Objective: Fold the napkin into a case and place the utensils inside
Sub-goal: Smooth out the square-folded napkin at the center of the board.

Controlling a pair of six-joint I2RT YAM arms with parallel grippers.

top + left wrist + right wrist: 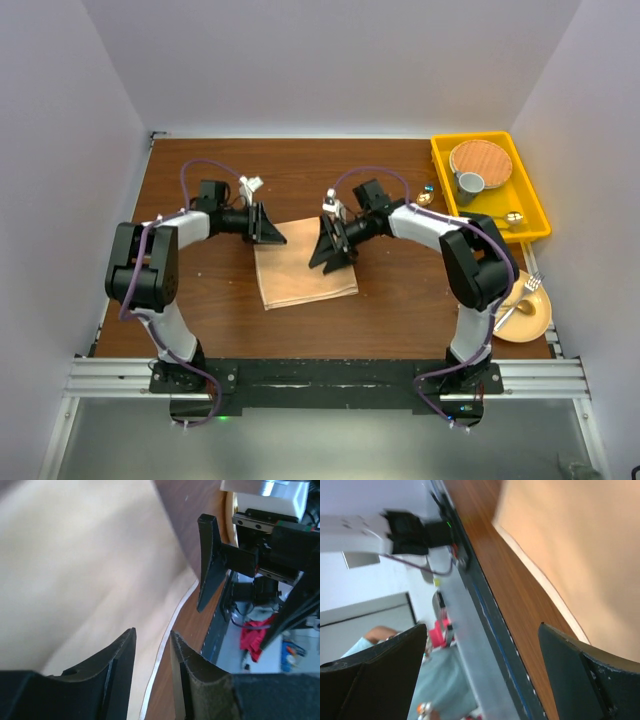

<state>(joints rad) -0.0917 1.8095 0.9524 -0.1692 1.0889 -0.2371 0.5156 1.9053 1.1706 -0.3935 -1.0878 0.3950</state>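
The peach napkin [305,275] lies folded into a rectangle on the middle of the table; it is not a narrow case. My left gripper [272,236] hovers over its far left corner, jaws a narrow gap apart and empty [152,632], with the cloth's edge [75,570] below. My right gripper [331,256] is over the cloth's far right part, jaws wide open and empty [481,630], with the napkin [580,545] beside it. A silver fork and a gold spoon [520,298] lie on the round plate at the right. A small gold piece with a blue part [427,196] lies by the tray.
A yellow tray [530,200] at the back right holds a round wooden plate, a grey cup [469,185] and a gold spoon [508,218]. A wood-toned plate [535,320] sits at the table's right front edge. White walls close in the table.
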